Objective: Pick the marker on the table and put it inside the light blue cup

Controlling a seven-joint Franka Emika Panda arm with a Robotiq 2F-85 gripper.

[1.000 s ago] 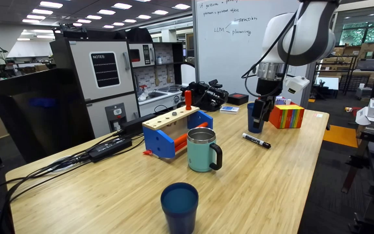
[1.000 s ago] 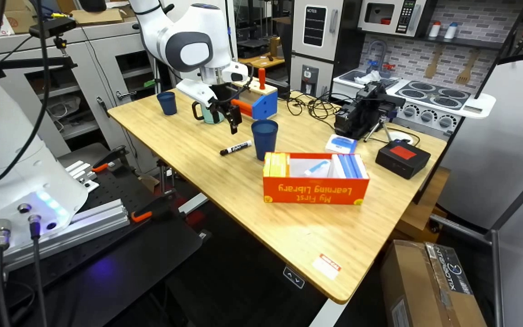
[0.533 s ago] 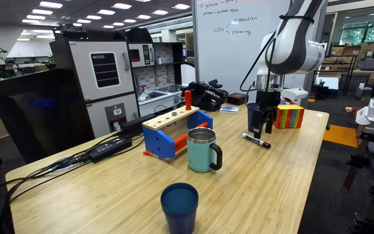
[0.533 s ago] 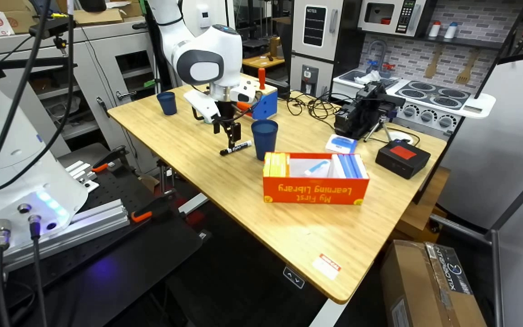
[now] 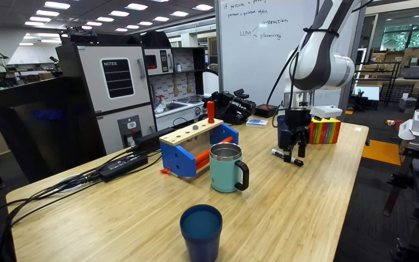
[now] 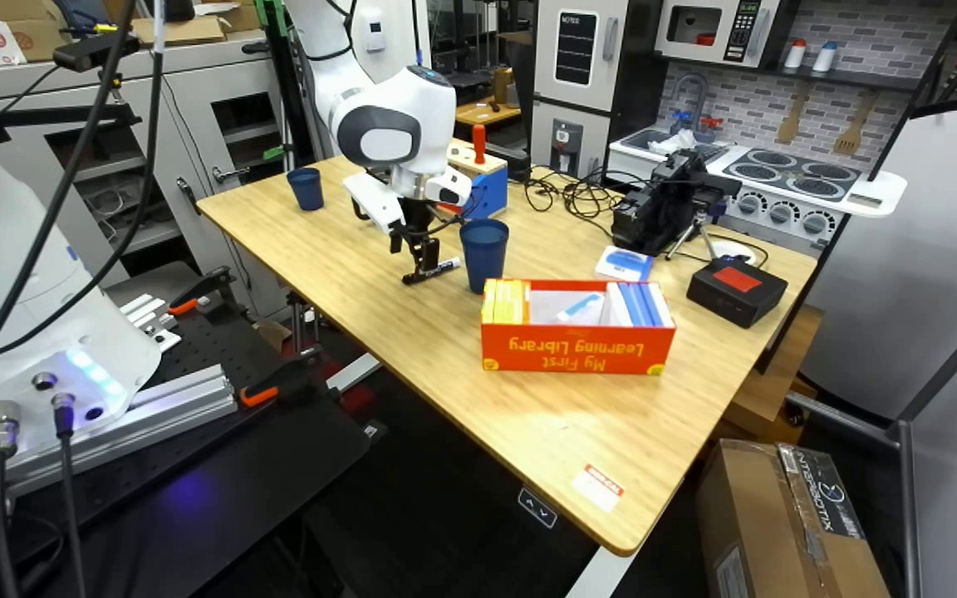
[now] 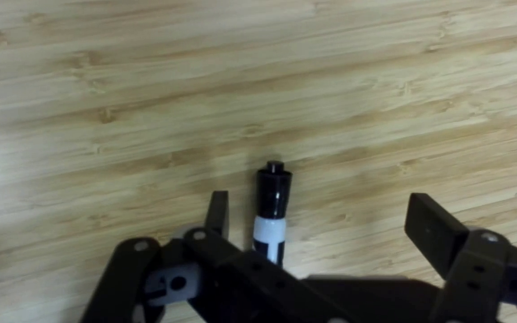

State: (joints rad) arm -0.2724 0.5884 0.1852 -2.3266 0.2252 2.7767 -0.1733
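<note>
Marker (image 7: 272, 206) is being straddled on the table (image 6: 412, 332), just left of a dark blue cup (image 6: 485, 249) in an exterior view, by the widely parted, empty gripper (image 7: 321, 213); grasping is apparently being readied, closing being needed.

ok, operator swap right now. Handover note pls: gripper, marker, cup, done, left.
Gripper: open, down over the marker, a finger on each side.
Marker: lying on the table, nearer the left-hand finger in the wrist view; not gripped.
Teal mug: presumably the light blue cup; upright beside the toy workbench.
Done: gripper positioned around the marker.
Left: close, lift, carry over, release into the mug.
Watch the dark blue cup near the marker; likely not the target.
</note>
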